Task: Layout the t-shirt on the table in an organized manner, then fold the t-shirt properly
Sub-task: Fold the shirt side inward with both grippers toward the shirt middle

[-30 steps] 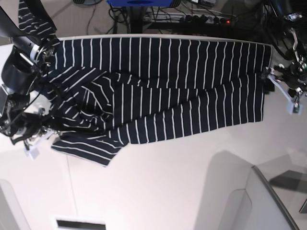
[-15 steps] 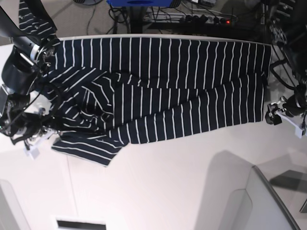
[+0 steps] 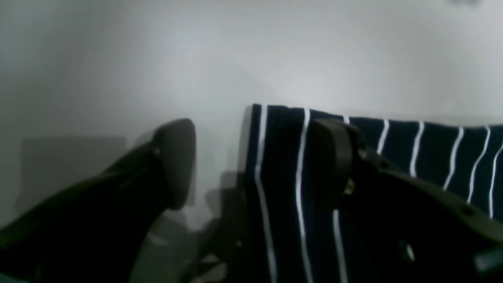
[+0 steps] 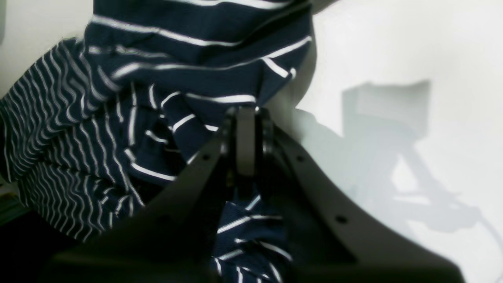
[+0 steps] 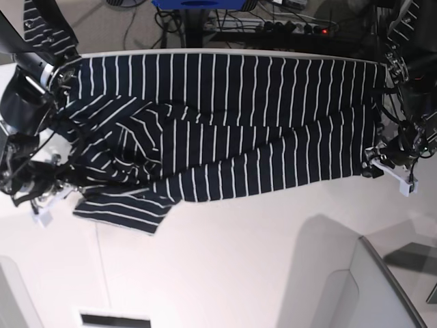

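Across the base view the t-shirt [image 5: 225, 123] sprawls over the table [image 5: 225, 260], bunched toward 9 o'clock, left gripper [image 5: 386, 162] at its 3 o'clock corner | left wrist: jaws apart, straddling the shirt's edge, one finger [image 3: 330, 157] over the cloth | right wrist: right gripper [image 4: 245, 137] pinched tight on a striped fold

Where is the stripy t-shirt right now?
In the base view the t-shirt lies spread along the table's far edge, stretching between the right gripper and the left gripper.
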